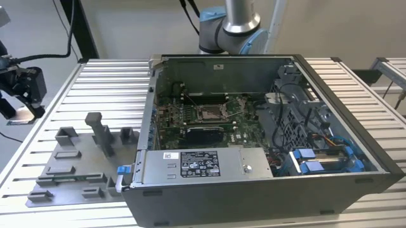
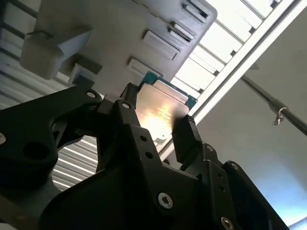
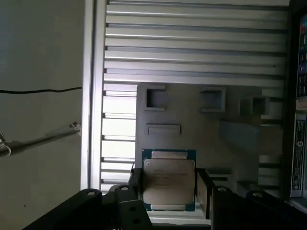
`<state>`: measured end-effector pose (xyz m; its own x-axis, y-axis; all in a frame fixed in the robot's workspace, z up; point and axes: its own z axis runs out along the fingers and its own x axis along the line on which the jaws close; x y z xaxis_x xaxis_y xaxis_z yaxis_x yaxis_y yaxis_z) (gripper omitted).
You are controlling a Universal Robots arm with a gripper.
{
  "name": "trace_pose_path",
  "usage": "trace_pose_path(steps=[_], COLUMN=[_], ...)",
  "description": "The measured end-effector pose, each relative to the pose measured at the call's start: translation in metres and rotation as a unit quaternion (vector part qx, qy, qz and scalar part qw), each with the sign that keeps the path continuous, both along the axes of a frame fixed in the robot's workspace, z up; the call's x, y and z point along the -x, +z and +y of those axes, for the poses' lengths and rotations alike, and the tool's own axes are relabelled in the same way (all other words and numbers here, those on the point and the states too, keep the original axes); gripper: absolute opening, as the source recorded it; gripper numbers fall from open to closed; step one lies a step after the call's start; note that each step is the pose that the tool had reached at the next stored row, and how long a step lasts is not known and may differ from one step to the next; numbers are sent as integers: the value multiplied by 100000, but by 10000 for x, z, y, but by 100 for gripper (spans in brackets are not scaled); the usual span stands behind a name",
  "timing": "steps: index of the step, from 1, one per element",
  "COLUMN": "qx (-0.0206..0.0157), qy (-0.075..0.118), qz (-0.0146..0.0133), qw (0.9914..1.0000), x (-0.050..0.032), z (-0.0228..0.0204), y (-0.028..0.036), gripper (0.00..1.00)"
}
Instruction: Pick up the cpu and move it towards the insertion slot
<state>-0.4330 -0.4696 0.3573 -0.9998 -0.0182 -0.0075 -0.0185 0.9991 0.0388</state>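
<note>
The cpu is a thin square chip with a silvery top and a green rim, and it sits clamped between my gripper's black fingers in both wrist views. In the second wrist view the cpu catches a bright glare, with the gripper shut on its two opposite edges. In the exterior view the gripper hangs off the table's far left side, above the edge. The insertion slot, with a shiny frame and a pale centre, lies on the motherboard inside the open computer case, well to the exterior view's right of the gripper.
A grey plastic tray with raised blocks and recesses lies on the ribbed metal table, between the gripper and the case. The same tray shows beyond the chip in the first wrist view. The case walls stand tall around the motherboard.
</note>
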Motion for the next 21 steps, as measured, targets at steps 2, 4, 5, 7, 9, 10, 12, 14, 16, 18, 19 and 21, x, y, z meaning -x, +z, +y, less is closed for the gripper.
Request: trace_pose_path(steps=[2, 4, 5, 7, 9, 10, 12, 14, 16, 18, 19, 21], qx=[0, -3, 1, -5, -2, -6, -5, -5, -2, 4, 0, 0], qy=[4, 2, 4, 5, 9, 8, 7, 7, 7, 11, 7, 3], qz=[-1, -4, 2, -8, -2, -9, -10, -7, -1, 8, 1, 3], qw=[100000, 100000, 100000, 100000, 100000, 100000, 100000, 100000, 100000, 100000, 100000, 100000], x=[0, 0, 0, -1, -1, -1, -1, 0, -1, -22, -45, -108], z=[0, 0, 0, 0, 0, 0, 0, 0, 0, 0, 0, 0], y=[91, 183, 229, 315, 321, 321, 321, 322, 323, 325, 324, 324], gripper=[0, 0, 0, 0, 0, 0, 0, 0, 0, 0, 0, 0])
